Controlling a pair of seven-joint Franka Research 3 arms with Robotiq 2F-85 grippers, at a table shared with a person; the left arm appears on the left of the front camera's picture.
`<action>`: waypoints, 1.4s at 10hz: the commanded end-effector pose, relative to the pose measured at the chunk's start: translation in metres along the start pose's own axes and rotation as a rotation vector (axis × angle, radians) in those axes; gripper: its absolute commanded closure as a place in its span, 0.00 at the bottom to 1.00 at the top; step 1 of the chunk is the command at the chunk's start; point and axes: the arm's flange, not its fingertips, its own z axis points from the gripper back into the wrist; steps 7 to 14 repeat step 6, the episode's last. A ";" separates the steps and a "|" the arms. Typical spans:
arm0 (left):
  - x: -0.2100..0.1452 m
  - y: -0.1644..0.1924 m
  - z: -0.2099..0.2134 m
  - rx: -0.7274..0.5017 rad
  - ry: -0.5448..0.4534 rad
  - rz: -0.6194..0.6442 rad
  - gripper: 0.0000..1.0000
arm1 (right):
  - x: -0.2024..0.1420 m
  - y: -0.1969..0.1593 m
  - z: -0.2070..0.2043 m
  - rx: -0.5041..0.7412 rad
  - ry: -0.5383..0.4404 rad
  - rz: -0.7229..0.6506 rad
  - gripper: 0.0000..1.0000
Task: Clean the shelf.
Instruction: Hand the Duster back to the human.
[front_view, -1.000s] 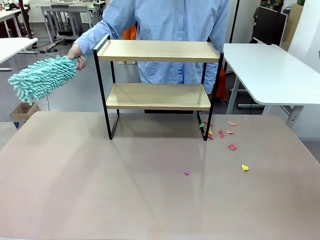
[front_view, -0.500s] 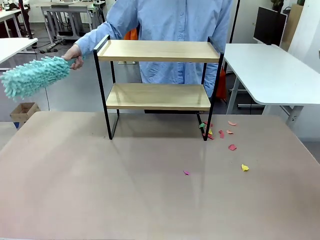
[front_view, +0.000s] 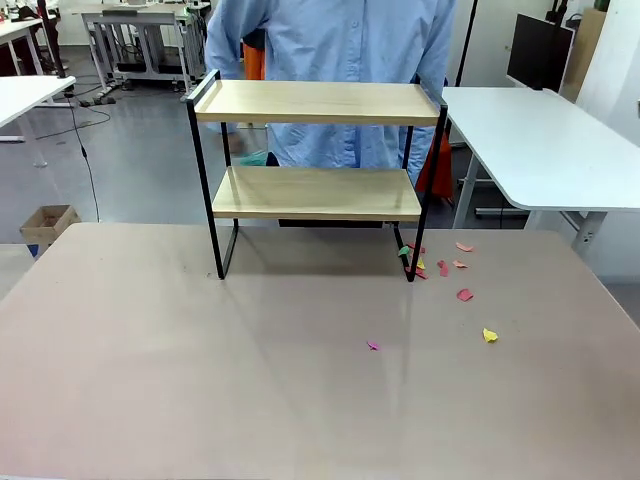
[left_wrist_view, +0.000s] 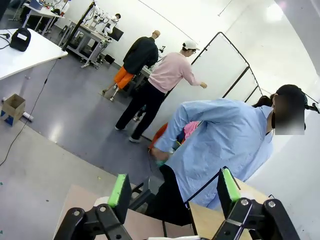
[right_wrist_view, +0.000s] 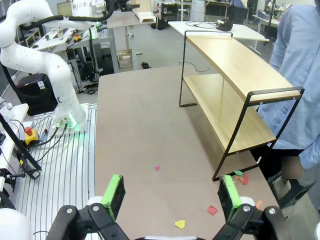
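You have the shelf (front_view: 316, 150) standing upright at the far middle of the table (front_view: 200, 380), both boards bare, a person in a blue shirt (front_view: 340, 60) just behind it. Coloured paper scraps (front_view: 462, 294) lie on the table by its right legs. Your left gripper (left_wrist_view: 172, 189) and right gripper (right_wrist_view: 170, 192) have jaws spread wide, grasping nothing.

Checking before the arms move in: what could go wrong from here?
1. Paper scraps lie on the table by the shelf leg; a sweep could scatter them further or off the edge.
2. The person stands right behind the shelf, so a reach past it risks contact.
3. The shelf stands on thin legs; a push on the top board may slide or tip it.
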 end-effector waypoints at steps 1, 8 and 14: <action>-0.003 -0.001 0.003 0.003 -0.010 -0.001 0.10 | 0.002 -0.001 0.000 0.000 -0.026 0.022 0.00; -0.003 -0.001 0.003 0.003 -0.010 -0.001 0.10 | 0.002 -0.001 0.000 0.000 -0.026 0.022 0.00; -0.003 -0.001 0.003 0.003 -0.010 -0.001 0.10 | 0.002 -0.001 0.000 0.000 -0.026 0.022 0.00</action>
